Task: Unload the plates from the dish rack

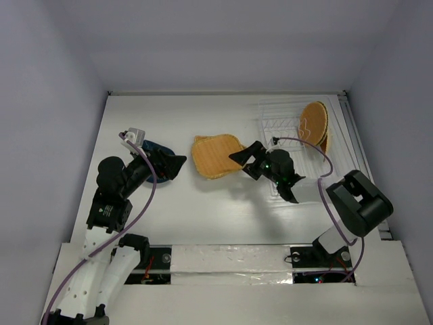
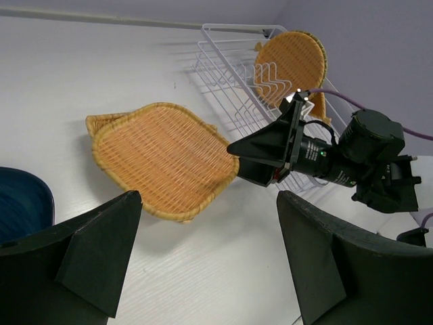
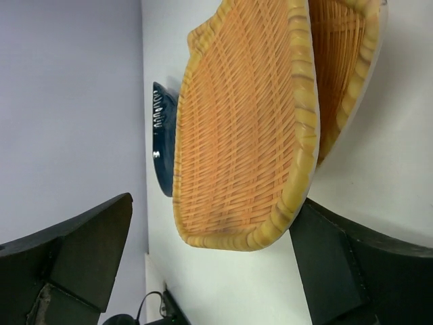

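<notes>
I see two woven plates [image 1: 215, 156] stacked flat in the middle of the tabletop [image 1: 203, 217], with the blue plate [image 2: 20, 203] to their left. Round plates [image 1: 313, 122] stand in the dish rack [image 1: 277, 125] at far right. My right fingers [image 3: 81, 257] stand wide at the stack's edge, holding nothing. My left fingers [image 2: 88, 264] are wide and empty beside the blue plate.

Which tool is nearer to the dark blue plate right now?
Left. The left tool hangs open at the edge of the dark blue plate. The right tool is beyond the two wicker plates, open on their side toward the dish rack.
</notes>
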Action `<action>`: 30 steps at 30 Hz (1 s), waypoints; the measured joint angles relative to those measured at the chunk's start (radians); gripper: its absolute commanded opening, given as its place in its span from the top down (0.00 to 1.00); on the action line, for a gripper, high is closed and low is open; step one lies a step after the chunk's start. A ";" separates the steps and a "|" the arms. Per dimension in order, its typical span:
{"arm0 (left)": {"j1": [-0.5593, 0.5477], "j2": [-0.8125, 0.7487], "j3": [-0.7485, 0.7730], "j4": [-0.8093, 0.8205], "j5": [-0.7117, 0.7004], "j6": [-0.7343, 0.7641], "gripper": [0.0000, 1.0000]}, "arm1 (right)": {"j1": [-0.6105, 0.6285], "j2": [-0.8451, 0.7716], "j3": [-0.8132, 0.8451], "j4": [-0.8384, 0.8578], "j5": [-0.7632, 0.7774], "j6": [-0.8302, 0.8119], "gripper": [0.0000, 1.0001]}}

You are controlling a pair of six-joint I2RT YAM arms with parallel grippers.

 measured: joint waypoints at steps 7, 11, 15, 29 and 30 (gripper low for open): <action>0.000 -0.024 0.000 0.000 -0.009 -0.016 0.20 | 0.005 -0.116 -0.005 -0.167 0.096 -0.061 0.00; 0.000 -0.031 0.001 -0.002 -0.022 -0.022 0.01 | 0.013 -0.169 -0.003 -0.260 0.156 -0.100 0.00; 0.000 -0.024 0.028 -0.017 -0.044 -0.047 0.01 | 0.023 -0.175 0.006 -0.300 0.175 -0.126 0.00; -0.023 -0.133 0.251 -0.121 -0.370 -0.181 0.01 | 0.074 -0.277 0.038 -0.538 0.229 -0.217 0.00; -0.025 -0.140 0.264 -0.120 -0.376 -0.193 0.01 | 0.078 -0.293 0.038 -0.559 0.229 -0.218 0.00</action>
